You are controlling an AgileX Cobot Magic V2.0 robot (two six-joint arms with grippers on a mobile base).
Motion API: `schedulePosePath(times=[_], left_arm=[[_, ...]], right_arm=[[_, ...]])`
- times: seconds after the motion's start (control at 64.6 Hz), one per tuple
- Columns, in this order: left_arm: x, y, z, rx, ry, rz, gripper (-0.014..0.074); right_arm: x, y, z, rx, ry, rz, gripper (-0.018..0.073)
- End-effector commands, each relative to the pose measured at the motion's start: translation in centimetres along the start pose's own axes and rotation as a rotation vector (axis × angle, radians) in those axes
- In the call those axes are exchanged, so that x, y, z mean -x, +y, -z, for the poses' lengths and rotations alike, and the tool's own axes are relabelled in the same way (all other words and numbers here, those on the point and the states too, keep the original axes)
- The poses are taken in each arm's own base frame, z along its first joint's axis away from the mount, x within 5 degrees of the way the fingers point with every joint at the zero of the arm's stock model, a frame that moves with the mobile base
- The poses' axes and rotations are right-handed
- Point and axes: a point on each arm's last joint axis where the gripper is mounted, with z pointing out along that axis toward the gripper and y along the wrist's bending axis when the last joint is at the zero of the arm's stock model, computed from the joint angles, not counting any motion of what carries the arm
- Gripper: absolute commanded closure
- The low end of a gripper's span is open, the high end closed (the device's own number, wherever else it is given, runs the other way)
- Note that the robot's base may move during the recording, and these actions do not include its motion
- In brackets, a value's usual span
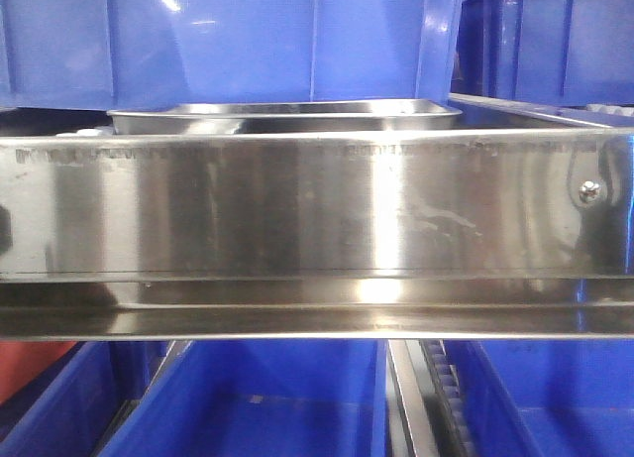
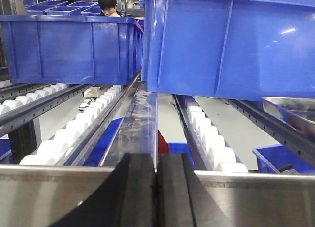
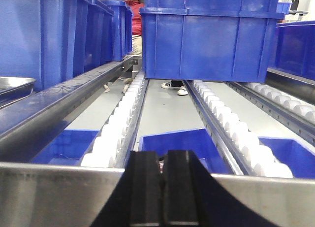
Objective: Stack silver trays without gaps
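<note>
I'm checking the L arm first: the left gripper (image 2: pixel 156 190) is showing both black fingers (image 2: pixel 140 187) pressing flat against each other with no gap and nothing pinched between them. It's hanging just in front of the brushed steel rail (image 2: pixel 54 195) (can't tell if it's actually touching the rail). Same story on the R: the right gripper (image 3: pixel 163 187) is sitting with its fingers (image 3: pixel 145 185) squeezed together on nothing, also right at the rail's edge. The silver tray (image 1: pixel 287 114) is lying flat behind the rail in the front cam, rim up, w/ a big blue bin (image 1: pixel 248 36) looming just behind and above it; I can't tell whether it's one tray or several nested. The left wrist cam is catching the silver tray (image 2: pixel 290 111) at the right edge of its view, and the right wrist cam is catching it at the left edge, so it's resting between the two arms, apart from both grippers. As for containers, the upper bins on the white roller tracks (image 3: pixel 118 131) are showing me walls only, so their contents are hidden from these angles. The lower bins (image 1: pixel 267 407) under the rail are facing open-top toward the cam, and I'm seeing only part of their blue insides. The tray's inside is hidden behind its front wall in the front cam.
</note>
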Motion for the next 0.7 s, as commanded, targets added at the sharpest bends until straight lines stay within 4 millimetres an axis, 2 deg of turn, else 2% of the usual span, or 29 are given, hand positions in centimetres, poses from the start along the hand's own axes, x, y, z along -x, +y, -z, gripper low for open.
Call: schedulePosePath(times=[0.0,0.681], left_arm=[[0.30,0.01,0.05,0.003,-0.024,-0.004,0.0602],[0.30,0.01,0.05,0.003,-0.024,-0.004,0.0602]], right_arm=[[0.18,-0.01,0.03,-0.002,-0.021,0.008,0.0638],[0.18,-0.01,0.03,-0.002,-0.021,0.008,0.0638]])
